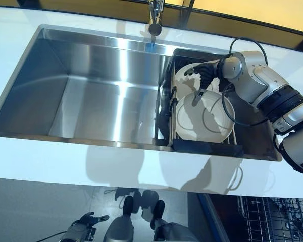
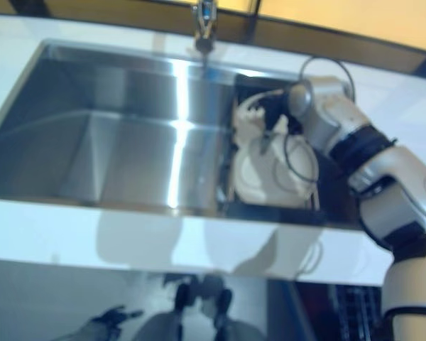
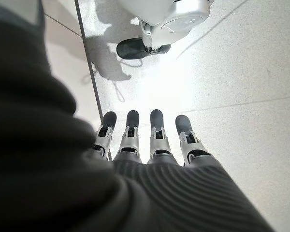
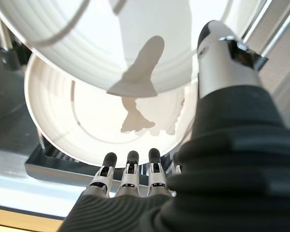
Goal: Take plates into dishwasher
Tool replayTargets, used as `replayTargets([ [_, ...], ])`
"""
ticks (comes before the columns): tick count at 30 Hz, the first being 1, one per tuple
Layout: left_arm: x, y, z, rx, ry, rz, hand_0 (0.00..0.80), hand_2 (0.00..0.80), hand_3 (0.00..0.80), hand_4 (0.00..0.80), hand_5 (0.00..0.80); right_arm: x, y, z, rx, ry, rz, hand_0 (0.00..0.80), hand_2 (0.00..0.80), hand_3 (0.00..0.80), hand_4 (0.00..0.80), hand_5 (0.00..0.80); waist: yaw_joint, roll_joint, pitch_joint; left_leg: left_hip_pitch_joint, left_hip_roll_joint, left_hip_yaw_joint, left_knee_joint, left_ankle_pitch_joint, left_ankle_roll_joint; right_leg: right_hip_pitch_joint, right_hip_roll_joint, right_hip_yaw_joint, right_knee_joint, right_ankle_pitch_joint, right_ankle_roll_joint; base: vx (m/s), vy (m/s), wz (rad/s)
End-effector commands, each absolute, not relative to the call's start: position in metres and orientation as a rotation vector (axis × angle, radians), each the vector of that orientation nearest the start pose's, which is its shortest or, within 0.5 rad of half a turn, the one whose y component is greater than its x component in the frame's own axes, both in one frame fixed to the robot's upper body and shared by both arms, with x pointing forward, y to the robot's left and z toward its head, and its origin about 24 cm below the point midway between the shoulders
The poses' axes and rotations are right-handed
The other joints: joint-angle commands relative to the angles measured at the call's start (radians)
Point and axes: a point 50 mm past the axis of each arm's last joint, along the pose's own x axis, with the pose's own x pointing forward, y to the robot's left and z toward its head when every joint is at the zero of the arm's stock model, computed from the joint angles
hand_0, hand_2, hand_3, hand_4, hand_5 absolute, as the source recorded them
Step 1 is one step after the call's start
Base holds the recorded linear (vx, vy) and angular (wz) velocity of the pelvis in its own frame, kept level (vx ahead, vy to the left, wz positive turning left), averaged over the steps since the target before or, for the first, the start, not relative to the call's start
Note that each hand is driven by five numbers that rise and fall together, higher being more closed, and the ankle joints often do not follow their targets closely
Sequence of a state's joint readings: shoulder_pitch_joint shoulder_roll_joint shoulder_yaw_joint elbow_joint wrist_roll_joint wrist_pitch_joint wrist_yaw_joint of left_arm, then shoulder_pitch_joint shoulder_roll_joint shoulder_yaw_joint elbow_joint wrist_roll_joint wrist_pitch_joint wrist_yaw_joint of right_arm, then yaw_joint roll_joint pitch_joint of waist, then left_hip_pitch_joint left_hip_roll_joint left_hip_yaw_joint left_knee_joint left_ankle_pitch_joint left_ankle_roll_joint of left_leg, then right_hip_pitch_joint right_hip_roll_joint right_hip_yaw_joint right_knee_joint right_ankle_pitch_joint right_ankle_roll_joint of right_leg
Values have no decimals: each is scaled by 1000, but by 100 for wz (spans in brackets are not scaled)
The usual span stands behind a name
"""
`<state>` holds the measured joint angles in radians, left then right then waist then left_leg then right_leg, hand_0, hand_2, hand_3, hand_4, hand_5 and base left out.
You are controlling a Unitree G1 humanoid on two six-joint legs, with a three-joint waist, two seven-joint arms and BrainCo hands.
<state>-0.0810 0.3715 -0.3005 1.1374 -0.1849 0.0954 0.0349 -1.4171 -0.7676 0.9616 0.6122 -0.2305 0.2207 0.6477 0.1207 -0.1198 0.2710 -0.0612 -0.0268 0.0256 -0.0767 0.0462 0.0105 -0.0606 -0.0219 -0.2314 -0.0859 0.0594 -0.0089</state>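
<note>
Two white plates lie nearly flat, overlapping, in a dark dish rack (image 1: 207,147) at the right end of the steel sink (image 1: 91,101). The front plate (image 1: 204,118) is nearer me and the back plate (image 1: 184,80) lies behind it. My right hand (image 1: 207,73) hovers over them, fingers spread toward the back plate and thumb pointing down at the front plate. In the right wrist view the fingers (image 4: 130,174) are straight, the thumb (image 4: 222,53) is extended, and nothing is gripped. My left hand (image 1: 86,224) hangs low by the floor with straight fingers (image 3: 157,140).
A faucet (image 1: 155,17) rises at the back of the sink. White countertop (image 1: 65,166) surrounds the basin. The dishwasher's wire rack (image 1: 272,217) shows at the lower right, below the counter edge.
</note>
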Motion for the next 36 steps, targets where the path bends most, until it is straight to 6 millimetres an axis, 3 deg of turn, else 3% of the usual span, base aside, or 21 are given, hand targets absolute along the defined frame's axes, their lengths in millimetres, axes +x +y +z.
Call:
replayTargets([
  [1, 129, 269, -140, 409, 1179, 63, 0, 0, 0, 0, 0, 395, -182, 296, -1671, 238, 343, 0, 0, 0, 0, 0, 12, -20, 15, -22, 40, 41, -11, 15, -71, 7, -92, -16, -1, 53, 137, 0, 0, 0],
  [28, 132, 268, -139, 385, 1167, 64, 0, 0, 0, 0, 0, 387, -219, 250, -1599, 603, 464, 0, 0, 0, 0, 0, -8, -18, 17, -8, 43, 57, -11, 12, -72, 13, -96, -8, -1, 54, 136, 0, 0, 0],
  [31, 134, 267, -139, 377, 1166, 66, 0, 0, 0, 0, 0, 387, -217, 246, -1593, 617, 469, 289, 289, 289, 289, 289, -11, -17, 19, -11, 45, 61, -11, 12, -72, 10, -96, -4, -1, 54, 136, 0, 0, 0],
  [33, 135, 267, -139, 373, 1165, 67, 0, 0, 0, 0, 0, 387, -216, 245, -1587, 626, 470, 737, 737, 737, 737, 737, -11, -16, 21, -13, 45, 62, -11, 13, -72, 8, -96, -4, -1, 54, 136, 0, 0, 0],
  [34, 135, 266, -139, 370, 1164, 68, 0, 0, 0, 0, 0, 387, -217, 245, -1583, 630, 468, 800, 800, 800, 800, 800, -12, -16, 22, -14, 45, 62, -11, 13, -73, 7, -96, -3, -1, 54, 136, 0, 0, 0],
  [36, 135, 265, -139, 366, 1161, 69, 0, 0, 0, 0, 0, 387, -219, 243, -1544, 634, 456, 800, 800, 800, 800, 800, -12, -15, 25, -16, 44, 60, -11, 14, -72, 5, -95, -1, -1, 54, 135, 0, 0, 0],
])
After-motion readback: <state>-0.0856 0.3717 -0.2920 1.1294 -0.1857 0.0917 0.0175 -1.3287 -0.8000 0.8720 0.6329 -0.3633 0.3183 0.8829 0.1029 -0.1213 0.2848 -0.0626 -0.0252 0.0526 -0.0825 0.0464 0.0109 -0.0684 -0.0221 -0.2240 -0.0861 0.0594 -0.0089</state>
